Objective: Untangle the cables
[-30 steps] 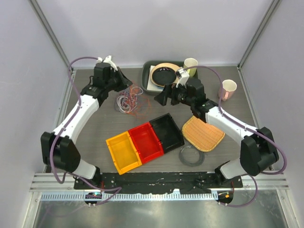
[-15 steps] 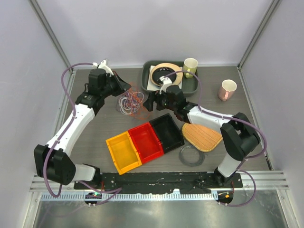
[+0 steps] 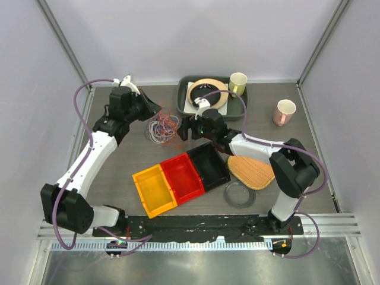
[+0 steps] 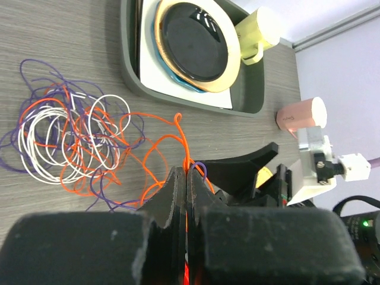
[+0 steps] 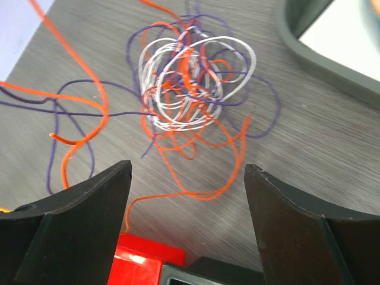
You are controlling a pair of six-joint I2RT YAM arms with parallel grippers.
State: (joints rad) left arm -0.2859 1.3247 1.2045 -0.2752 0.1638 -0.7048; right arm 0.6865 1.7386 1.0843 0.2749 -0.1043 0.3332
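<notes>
While the tangled cables (image 3: 163, 126) lie in a loose heap of orange, purple and white loops on the table (image 3: 124, 160), just left of the grey tray (image 3: 180, 95), the left gripper (image 4: 182, 177) has its jaws pressed together on an orange cable (image 4: 185, 151) that rises from the heap. The right gripper (image 5: 187, 172) hangs over the tangle with its jaws spread wide.

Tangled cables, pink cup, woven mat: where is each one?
cables (image 5: 187, 83), right wrist view, middle of the tangle.
pink cup (image 3: 286, 108), top view, its open mouth.
woven mat (image 3: 254, 172), top view, middle of its weave.
</notes>
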